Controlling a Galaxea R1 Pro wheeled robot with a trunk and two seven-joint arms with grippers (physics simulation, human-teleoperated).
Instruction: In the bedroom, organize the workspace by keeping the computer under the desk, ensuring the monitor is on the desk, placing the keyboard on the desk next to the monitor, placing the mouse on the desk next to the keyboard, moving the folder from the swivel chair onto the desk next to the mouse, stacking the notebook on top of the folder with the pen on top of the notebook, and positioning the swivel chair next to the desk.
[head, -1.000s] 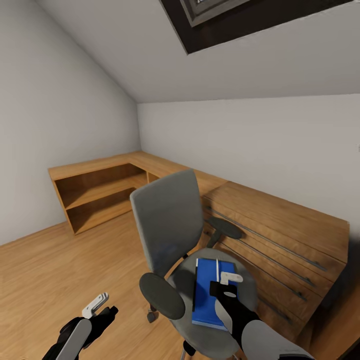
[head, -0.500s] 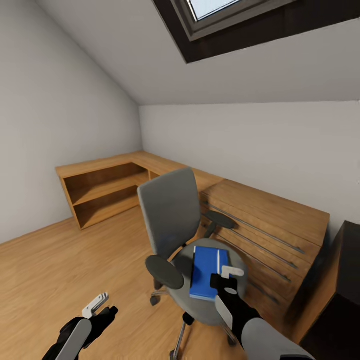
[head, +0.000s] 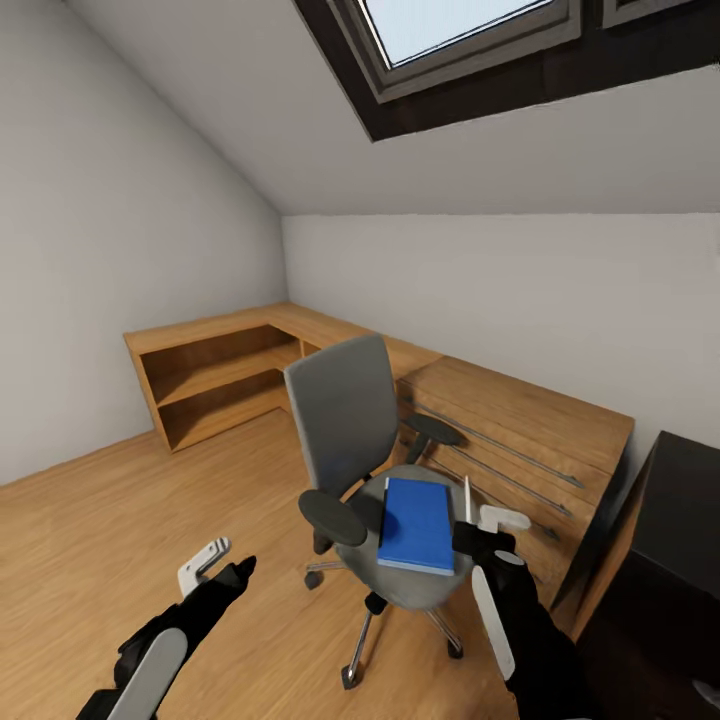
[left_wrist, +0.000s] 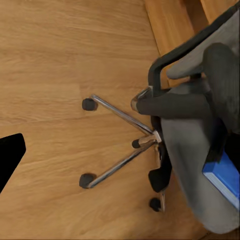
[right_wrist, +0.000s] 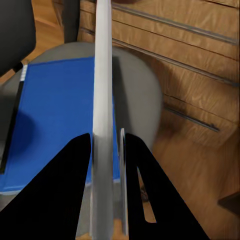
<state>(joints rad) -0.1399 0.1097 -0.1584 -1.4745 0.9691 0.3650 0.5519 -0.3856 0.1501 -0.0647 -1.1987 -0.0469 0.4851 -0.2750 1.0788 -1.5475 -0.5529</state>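
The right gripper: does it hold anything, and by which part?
The right gripper holds the thin white pen near one end; the rest projects beyond the fingertips.

Bright blue folder (head: 417, 524), white pen (right_wrist: 103, 100), grey swivel chair (head: 345, 430), wooden desk (head: 680, 520).
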